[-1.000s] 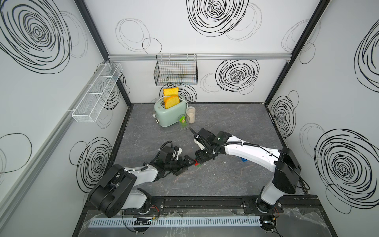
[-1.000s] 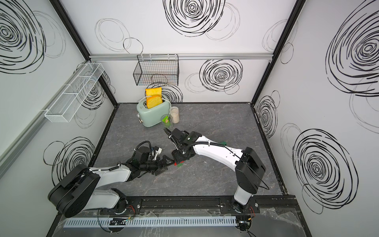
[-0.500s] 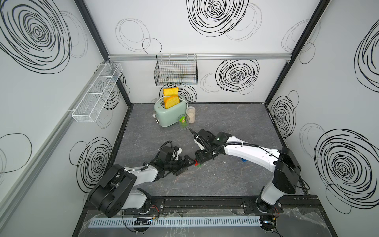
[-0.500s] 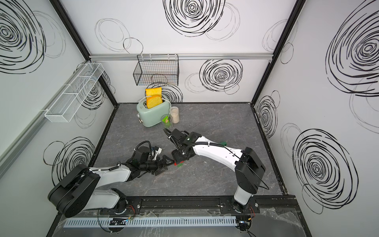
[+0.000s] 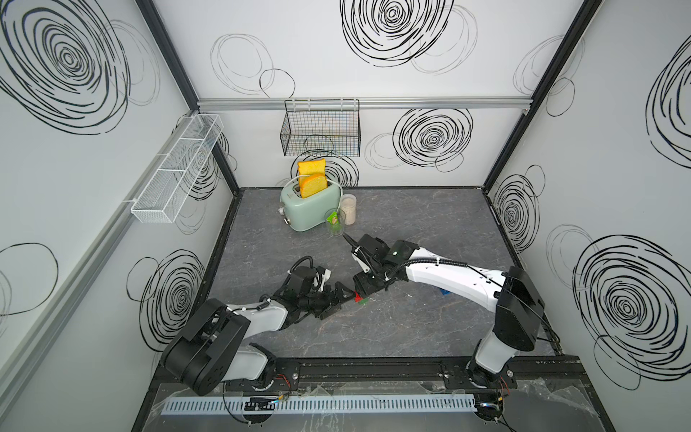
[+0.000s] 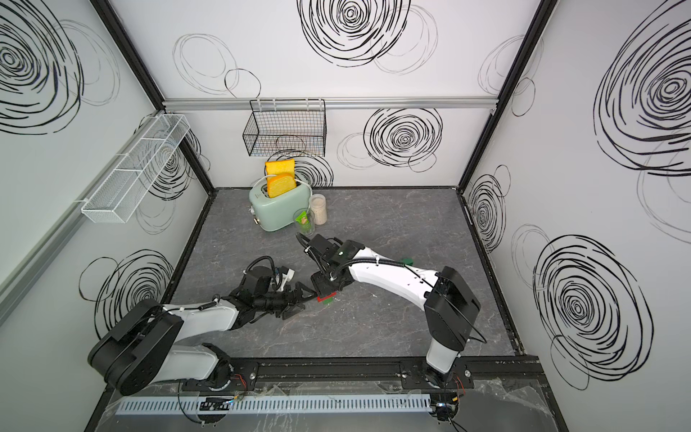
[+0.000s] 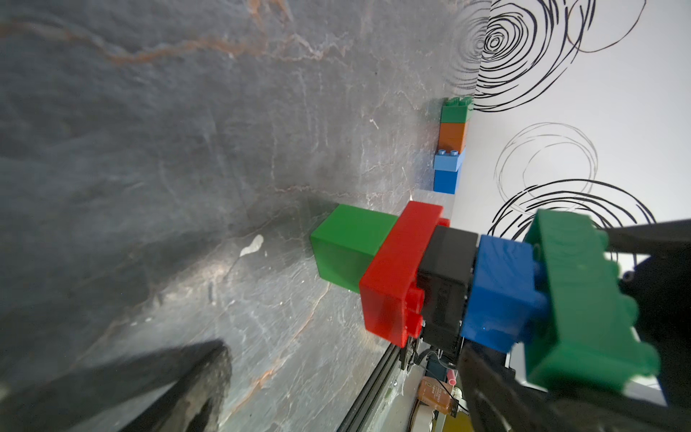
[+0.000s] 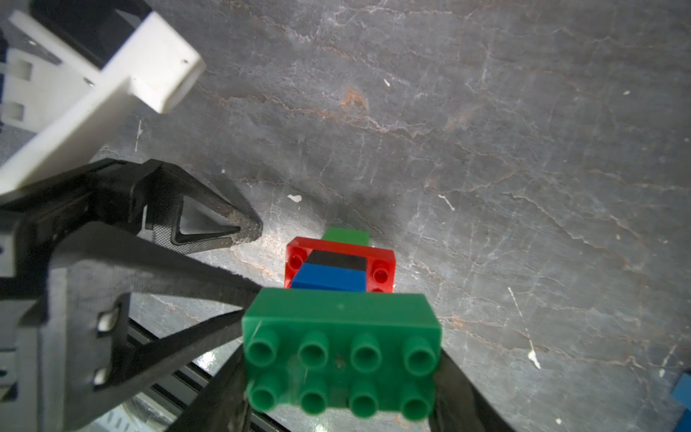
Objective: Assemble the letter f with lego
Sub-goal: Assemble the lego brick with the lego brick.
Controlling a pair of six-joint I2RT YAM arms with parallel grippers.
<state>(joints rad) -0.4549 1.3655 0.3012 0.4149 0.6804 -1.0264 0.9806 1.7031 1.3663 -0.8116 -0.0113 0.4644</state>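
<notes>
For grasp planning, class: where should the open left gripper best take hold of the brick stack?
Probably the bottom green brick, across its smooth side faces, coming in low from the left gripper's side: the right gripper clamps the top green brick.

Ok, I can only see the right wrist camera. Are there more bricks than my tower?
Observer: Yes. A row of four, green, orange, light blue and blue, lies under the right arm.
Child: Does my tower touch the table?
Observer: It seems so. From the side, the tower shows no gap between its bottom green brick and the table.
Child: What's at the back?
Observer: A toaster with two bread slices sticking up.
</notes>
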